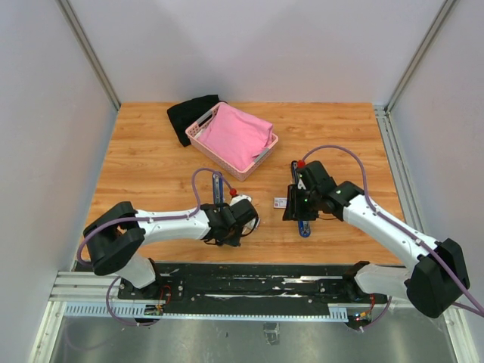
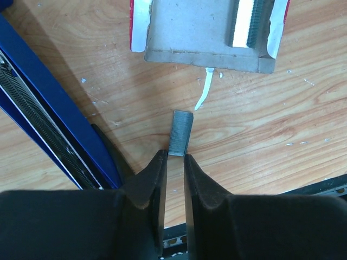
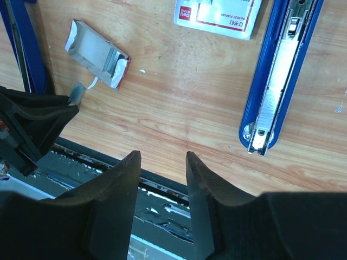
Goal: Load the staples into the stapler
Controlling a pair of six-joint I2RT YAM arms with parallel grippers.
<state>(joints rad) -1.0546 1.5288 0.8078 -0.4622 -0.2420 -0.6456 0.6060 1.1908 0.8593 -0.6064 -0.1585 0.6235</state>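
A short silvery strip of staples [image 2: 180, 132] lies over the wood with its near end pinched between the tips of my left gripper [image 2: 174, 157], which is shut on it. The same strip [image 3: 77, 93] pokes out of those tips in the right wrist view. An opened cardboard tray [image 2: 206, 32] just beyond holds more staples [image 2: 249, 24]. A blue stapler part with an open spring channel [image 2: 49, 135] lies left of that gripper. Another blue stapler piece with a metal rail [image 3: 279, 76] lies right of my open, empty right gripper [image 3: 162, 157]. In the top view my left gripper [image 1: 236, 219] and right gripper [image 1: 295, 208] hang low.
A white carton with red print [image 3: 217, 13] lies between the arms. A pink basket with pink cloth [image 1: 234, 136] and a black cloth [image 1: 189, 113] sit at the back. The black rail [image 1: 249, 283] runs along the near table edge.
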